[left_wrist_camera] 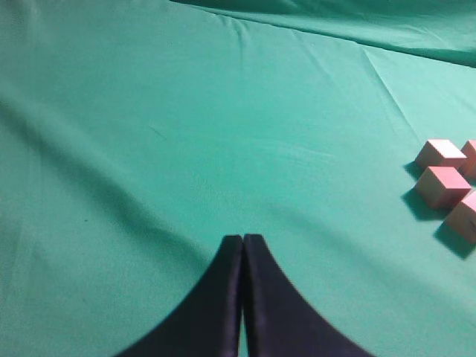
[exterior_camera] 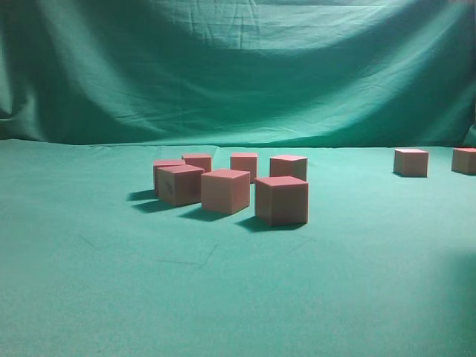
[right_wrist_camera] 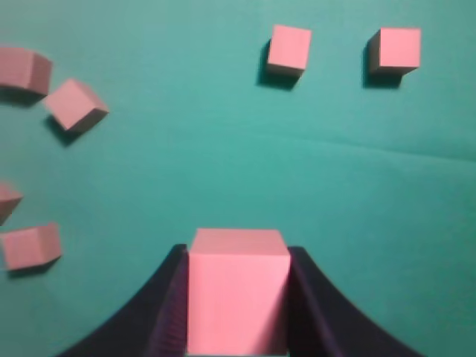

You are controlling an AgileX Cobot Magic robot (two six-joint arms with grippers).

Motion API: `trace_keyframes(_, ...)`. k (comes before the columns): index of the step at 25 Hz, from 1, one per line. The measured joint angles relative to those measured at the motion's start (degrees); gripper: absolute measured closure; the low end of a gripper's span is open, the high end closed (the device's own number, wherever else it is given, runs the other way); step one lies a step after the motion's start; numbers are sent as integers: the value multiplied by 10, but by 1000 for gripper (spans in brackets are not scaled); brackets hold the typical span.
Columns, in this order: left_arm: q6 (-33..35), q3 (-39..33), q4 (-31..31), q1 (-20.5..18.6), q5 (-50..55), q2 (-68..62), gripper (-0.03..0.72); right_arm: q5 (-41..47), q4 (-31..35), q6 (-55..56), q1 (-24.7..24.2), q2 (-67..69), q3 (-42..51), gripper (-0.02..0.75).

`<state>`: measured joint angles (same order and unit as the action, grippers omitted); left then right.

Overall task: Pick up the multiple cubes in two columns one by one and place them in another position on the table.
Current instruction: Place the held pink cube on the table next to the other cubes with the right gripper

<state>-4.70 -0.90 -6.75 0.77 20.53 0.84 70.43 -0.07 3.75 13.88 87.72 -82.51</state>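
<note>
My right gripper (right_wrist_camera: 236,256) is shut on a pinkish-red cube (right_wrist_camera: 236,294), its dark fingers (right_wrist_camera: 169,312) pressed against the cube's two sides. Beyond it, two cubes (right_wrist_camera: 289,49) (right_wrist_camera: 398,49) sit side by side on the green table (right_wrist_camera: 223,163), and several more (right_wrist_camera: 74,104) lie at the left. My left gripper (left_wrist_camera: 243,239) is shut and empty over bare cloth, with a few cubes (left_wrist_camera: 443,184) far to its right. The exterior view shows a cluster of several cubes (exterior_camera: 225,190) in the middle and two cubes (exterior_camera: 410,162) at the right. Neither gripper appears there.
A draped green backdrop (exterior_camera: 238,67) rises behind the table. Wrinkled green cloth (exterior_camera: 111,297) stretches across the front and left of the table.
</note>
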Motion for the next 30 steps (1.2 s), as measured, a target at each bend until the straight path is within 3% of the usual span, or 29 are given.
trace_keyframes(4, 0, 0, 0, 0, 0, 0, 688, 4, 1, 25, 71, -85, 73, 473)
trace_keyframes(9, 0, 0, 0, 0, 0, 0, 688, -12, 30, 36, 193, -159, 188, 473)
trace_keyframes(14, 0, 0, 0, 0, 0, 0, 688, -122, 55, 37, 316, -162, 277, 473)
trace_keyframes(17, 0, 0, 0, 0, 0, 0, 688, -186, 52, 38, 363, -133, 290, 473)
trace_keyframes(20, 0, 0, 0, 0, 0, 0, 688, -229, 41, 38, 384, -82, 291, 473)
trace_keyframes(30, 0, 0, 0, 0, 0, 0, 688, -331, -39, 39, 386, 48, 291, 473)
